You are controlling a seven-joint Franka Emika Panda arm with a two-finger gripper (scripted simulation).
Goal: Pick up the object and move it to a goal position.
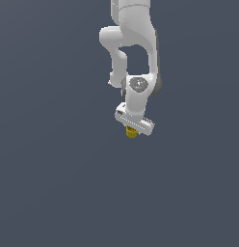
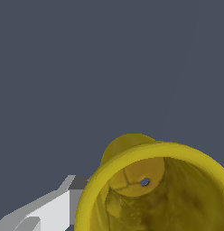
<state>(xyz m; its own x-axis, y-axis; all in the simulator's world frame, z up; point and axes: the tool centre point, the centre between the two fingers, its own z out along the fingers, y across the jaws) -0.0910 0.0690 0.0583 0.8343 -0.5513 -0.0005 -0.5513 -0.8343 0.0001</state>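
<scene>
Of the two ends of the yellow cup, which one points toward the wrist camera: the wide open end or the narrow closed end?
The wide open end. In the wrist view the yellow cup shows its thick rim and hollow inside, down to the small closed bottom. Beneath the hand, only its yellow tip shows in the exterior view.

The arm (image 1: pixel 133 43) is glossy white throughout, built of rounded, tube-like segments that swell at the joints. A round grey disc (image 1: pixel 138 84) with a mottled face sits on the wrist joint, and a darker grey patch shows on the casing at about three o'clock from that disc. At about six o'clock from the disc, the gripper (image 1: pixel 132 129) body is a flat white bar with a row of tiny dark marks along its edge. In the wrist view one finger (image 2: pixel 50 210) looks angular and white, with pale grey facets and a dark grey tip.
</scene>
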